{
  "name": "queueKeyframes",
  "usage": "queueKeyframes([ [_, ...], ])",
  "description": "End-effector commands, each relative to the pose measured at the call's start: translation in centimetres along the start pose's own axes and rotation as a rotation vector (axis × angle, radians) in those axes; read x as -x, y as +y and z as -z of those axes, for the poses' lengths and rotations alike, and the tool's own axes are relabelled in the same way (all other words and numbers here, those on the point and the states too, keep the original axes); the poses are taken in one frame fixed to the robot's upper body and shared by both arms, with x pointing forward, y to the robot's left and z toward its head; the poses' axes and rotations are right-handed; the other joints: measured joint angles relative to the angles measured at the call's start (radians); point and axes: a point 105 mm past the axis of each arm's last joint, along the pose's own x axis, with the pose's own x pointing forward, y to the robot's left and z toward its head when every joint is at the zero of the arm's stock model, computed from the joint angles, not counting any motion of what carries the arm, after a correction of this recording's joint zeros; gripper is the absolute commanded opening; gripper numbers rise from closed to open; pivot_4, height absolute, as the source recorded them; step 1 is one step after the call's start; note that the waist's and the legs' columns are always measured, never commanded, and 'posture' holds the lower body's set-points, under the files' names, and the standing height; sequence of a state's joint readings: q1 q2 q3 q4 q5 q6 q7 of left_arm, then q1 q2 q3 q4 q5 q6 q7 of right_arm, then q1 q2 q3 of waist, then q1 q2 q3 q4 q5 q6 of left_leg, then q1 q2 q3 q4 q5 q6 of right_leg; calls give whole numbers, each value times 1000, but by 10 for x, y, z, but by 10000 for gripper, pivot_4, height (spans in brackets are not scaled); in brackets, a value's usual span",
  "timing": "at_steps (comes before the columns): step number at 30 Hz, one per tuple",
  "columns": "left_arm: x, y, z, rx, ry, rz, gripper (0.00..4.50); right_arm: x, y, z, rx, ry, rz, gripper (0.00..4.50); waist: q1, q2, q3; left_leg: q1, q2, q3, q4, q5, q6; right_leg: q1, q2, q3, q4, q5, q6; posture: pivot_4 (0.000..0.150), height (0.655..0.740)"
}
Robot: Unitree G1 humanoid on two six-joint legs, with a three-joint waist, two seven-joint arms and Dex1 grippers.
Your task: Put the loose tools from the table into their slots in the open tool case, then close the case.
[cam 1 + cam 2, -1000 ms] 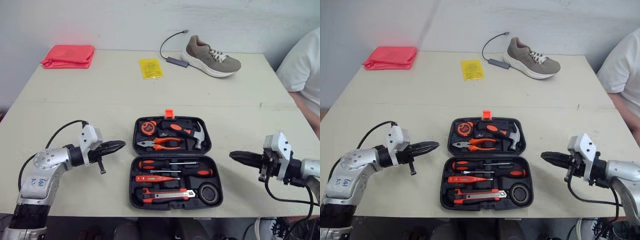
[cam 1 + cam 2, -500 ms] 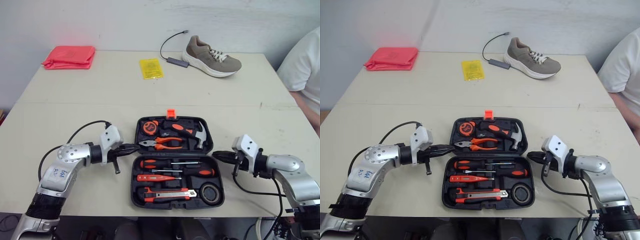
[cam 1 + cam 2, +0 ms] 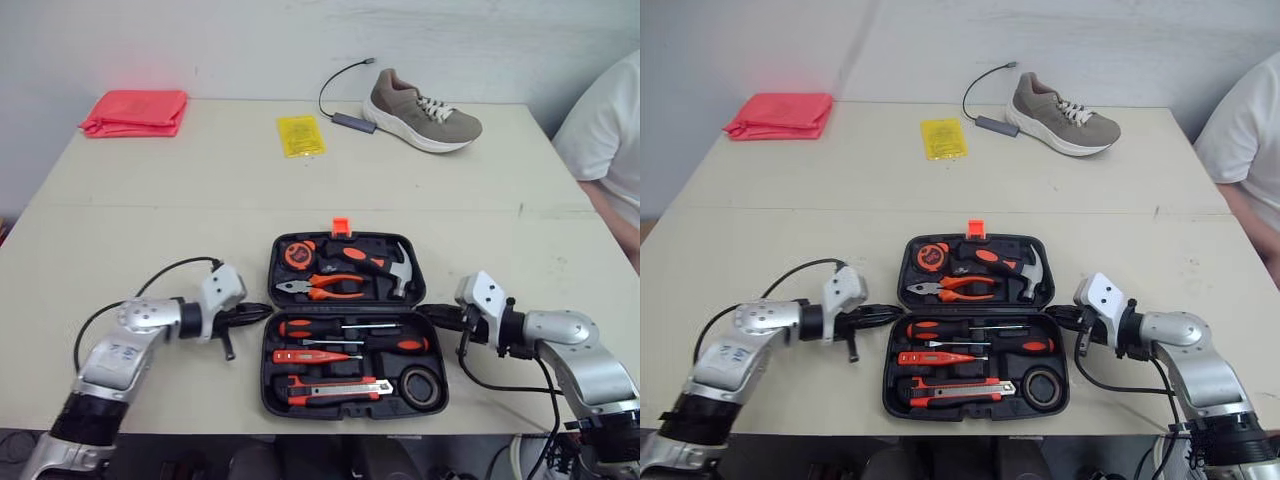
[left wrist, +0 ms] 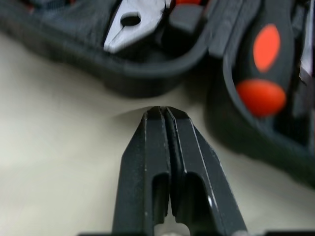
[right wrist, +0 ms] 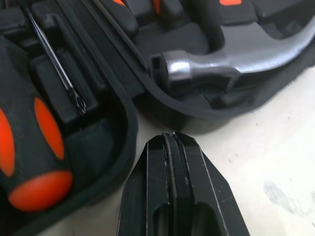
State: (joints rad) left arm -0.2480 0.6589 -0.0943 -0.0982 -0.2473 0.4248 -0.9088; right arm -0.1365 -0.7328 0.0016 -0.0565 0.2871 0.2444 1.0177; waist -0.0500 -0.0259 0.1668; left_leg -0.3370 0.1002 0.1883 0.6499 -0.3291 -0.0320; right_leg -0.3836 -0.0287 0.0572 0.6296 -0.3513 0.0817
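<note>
From the head, the open tool case (image 3: 340,410) lies on the desk (image 3: 200,180), with the left claw (image 3: 258,312) and the right claw (image 3: 428,312) at its two sides. Left wrist: claw pressed together, beside the pliers (image 4: 133,22). Right wrist: claw pressed together, near the hammer (image 5: 221,61).

Plain test room: bare table (image 3: 200,190), white wall (image 3: 250,40), stray shoe (image 3: 422,110)
</note>
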Motion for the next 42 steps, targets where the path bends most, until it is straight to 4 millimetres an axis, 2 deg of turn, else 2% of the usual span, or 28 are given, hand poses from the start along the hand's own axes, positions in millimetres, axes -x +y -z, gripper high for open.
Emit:
queueKeyframes([
  [1, -11, -3, 2, 7, 3, 12, 496, -3, 1, -11, 34, -30, -4, 0, 1, 0, 0, 0, 0, 0, 0, 0, 0, 0, 0, 0, 0, 0, 0, 1500, 7400],
  [6, -20, -3, -3, 5, -24, 18, 496, -5, -1, -14, 34, -47, 17, 0, 7, 0, 0, 1, 0, 0, 1, 0, 1, 0, 0, 0, 1, 0, 0, 1500, 7400],
  [14, -35, 15, -5, 2, -15, -16, 496, -4, -21, -15, 73, -17, 82, 0, 22, 1, 0, 1, -2, 0, 2, 2, 3, 0, -1, 1, 3, 1, 2, 1500, 7400],
  [19, -40, 25, -7, -11, -10, -37, 496, -6, -23, -12, 59, 4, 71, 0, 22, 1, 0, 1, -2, 0, 2, 2, 3, 0, -1, 0, 4, 1, 2, 1500, 7400],
  [24, -26, 36, -10, -7, -24, -79, 496, 4, -31, -8, 3, 40, 140, 0, 21, 1, 0, 1, -1, 0, 2, 2, 3, 0, -1, 0, 4, 1, 2, 1500, 7400],
  [26, -10, 40, -16, 15, -65, -75, 5620, 19, -36, -9, -21, 53, 158, 0, 19, 1, 0, 0, -1, 0, 2, 2, 3, -1, -3, 1, 4, 1, 2, 1500, 7400],
  [27, -2, 43, -17, 11, -73, -85, 8357, 28, -38, -12, 16, 70, 171, 6628, 19, 1, 0, 0, -1, 0, 2, 2, 3, -1, -3, 1, 5, 1, 2, 1500, 7400],
  [28, 5, 44, -18, 5, -76, -92, 13114, 35, -41, -14, 44, 80, 192, 9940, 19, 1, 0, -2, -1, 1, 2, 2, 2, -4, -3, 1, 6, 1, 1, 1500, 7400],
  [31, 23, 45, -24, 32, -120, -71, 26862, 53, -49, -29, 29, 58, 250, 24522, 15, 1, 0, -8, 0, 2, 3, 3, 1, -12, -2, 1, 9, 1, 1, 1500, 7400],
  [33, 35, 43, -37, 65, -186, -32, 36377, 63, -46, -50, -154, -14, 214, 35371, 12, 1, 0, -8, 0, 3, 3, 3, 1, -13, -1, 1, 10, 1, 1, 1500, 7400],
  [35, 42, 46, -46, 119, -194, -31, 44873, 69, -49, -61, -320, 1, 240, 44619, 8, 1, 0, -9, 2, 2, 3, 4, 0, -13, -1, 3, 12, 1, 1, 1500, 7400],
  [38, 38, 52, -50, 244, -106, -51, 44873, 66, -53, -58, -468, 141, 293, 44619, 2, 1, 0, -10, 2, 1, 4, 4, 0, -15, -1, 3, 13, 0, 0, 1500, 7400],
  [42, 20, 61, -63, 345, -23, -112, 44873, 50, -58, -68, -672, 160, 278, 44619, -2, 0, 0, -16, 0, -1, 6, 4, 0, -19, -1, 2, 13, 0, 0, 1500, 7400],
])
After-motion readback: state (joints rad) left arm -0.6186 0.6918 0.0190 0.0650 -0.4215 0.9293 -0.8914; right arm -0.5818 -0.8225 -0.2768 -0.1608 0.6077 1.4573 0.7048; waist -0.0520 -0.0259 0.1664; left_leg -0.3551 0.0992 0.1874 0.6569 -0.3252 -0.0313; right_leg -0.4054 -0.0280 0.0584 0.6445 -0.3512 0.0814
